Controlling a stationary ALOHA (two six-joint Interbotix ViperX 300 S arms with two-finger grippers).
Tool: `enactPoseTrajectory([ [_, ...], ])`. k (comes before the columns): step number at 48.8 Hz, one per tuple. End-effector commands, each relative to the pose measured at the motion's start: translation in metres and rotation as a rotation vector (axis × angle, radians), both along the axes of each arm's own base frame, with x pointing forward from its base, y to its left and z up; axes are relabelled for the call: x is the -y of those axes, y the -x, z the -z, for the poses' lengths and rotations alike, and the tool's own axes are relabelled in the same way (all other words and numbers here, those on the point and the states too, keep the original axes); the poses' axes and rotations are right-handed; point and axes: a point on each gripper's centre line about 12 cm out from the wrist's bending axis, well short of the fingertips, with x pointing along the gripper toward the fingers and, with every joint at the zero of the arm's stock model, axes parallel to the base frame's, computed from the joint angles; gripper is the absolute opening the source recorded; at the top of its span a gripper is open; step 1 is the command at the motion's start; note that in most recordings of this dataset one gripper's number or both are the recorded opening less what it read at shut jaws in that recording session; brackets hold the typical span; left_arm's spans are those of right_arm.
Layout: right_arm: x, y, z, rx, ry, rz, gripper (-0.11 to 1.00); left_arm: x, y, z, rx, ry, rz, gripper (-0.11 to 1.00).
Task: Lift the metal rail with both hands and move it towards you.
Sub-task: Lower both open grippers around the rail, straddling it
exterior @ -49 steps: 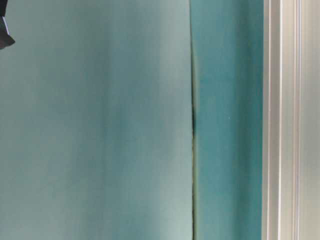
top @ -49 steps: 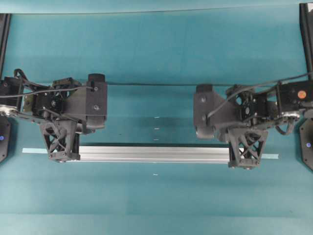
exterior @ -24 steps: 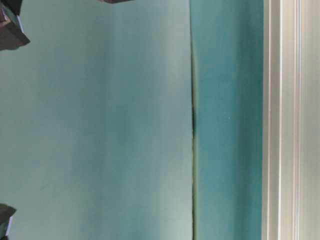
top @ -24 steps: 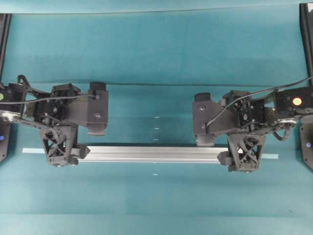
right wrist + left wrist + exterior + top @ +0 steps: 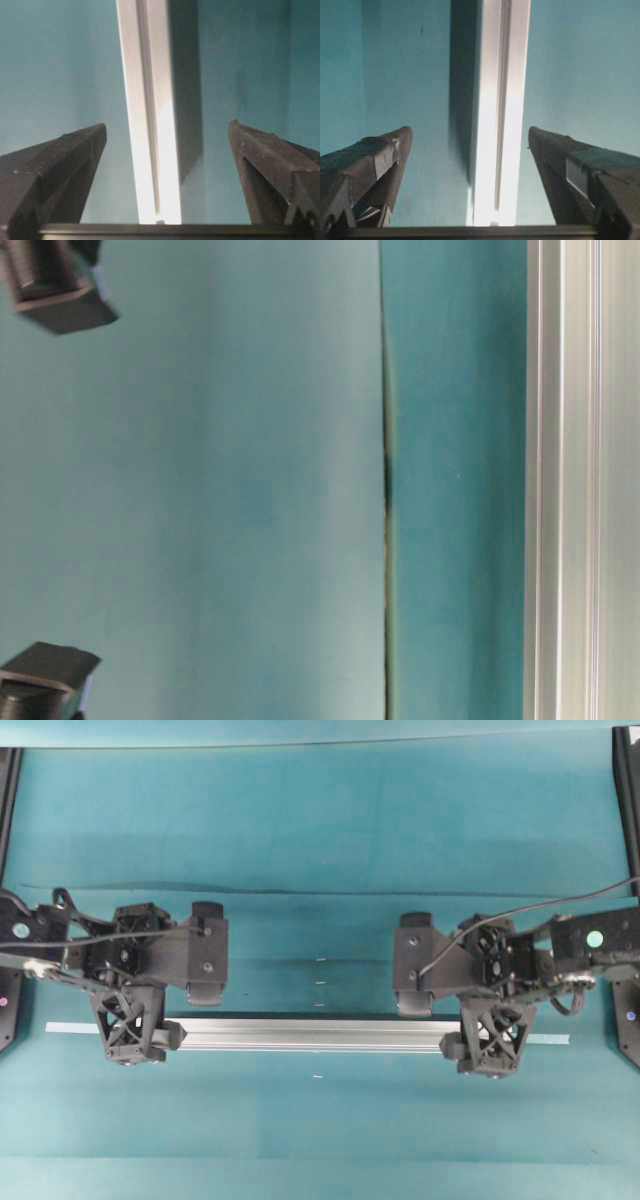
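The metal rail (image 5: 315, 1033) lies flat and crosswise on the teal mat, along a pale tape strip (image 5: 70, 1028). My left gripper (image 5: 130, 1032) hangs over its left end and my right gripper (image 5: 490, 1040) over its right end. In the left wrist view the rail (image 5: 500, 100) runs between the fingers of the open left gripper (image 5: 470, 131), with a gap on both sides. The right wrist view shows the same: the rail (image 5: 147, 100) passes through the open right gripper (image 5: 167, 125) untouched. At table level the rail (image 5: 570, 480) fills the right edge.
Small white marks (image 5: 320, 982) dot the mat behind the rail. A dark seam (image 5: 300, 891) crosses the mat farther back. Black frame posts (image 5: 8, 780) (image 5: 628, 780) stand at the far corners. Dark arm parts (image 5: 55, 285) show at the left of the table-level view.
Both grippers went from shut above the rail's ends to wide open and came lower. The rail stays along the tape strip. Dark arm parts came into the table-level view.
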Motion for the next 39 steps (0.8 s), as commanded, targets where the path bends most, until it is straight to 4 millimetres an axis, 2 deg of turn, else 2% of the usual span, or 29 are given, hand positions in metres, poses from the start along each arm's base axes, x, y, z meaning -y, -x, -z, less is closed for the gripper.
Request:
enactPoseTrajectory([
  [1,-0.006,0.0,0.008,-0.007,-0.005,-0.009,1.0,0.001,-0.003,0.001,0.032,0.002,0.002,0.99],
  [15,-0.011,-0.003,0.03,-0.025,0.0,-0.024,1.0,0.001,-0.007,0.024,0.035,0.002,0.004,0.99],
  [30,-0.009,0.004,0.059,-0.028,0.005,-0.017,1.0,0.002,-0.013,0.052,0.031,0.003,0.005,0.99],
  [39,-0.009,0.004,0.065,-0.022,0.005,-0.01,1.0,0.005,-0.014,0.057,0.034,0.005,0.014,0.99],
])
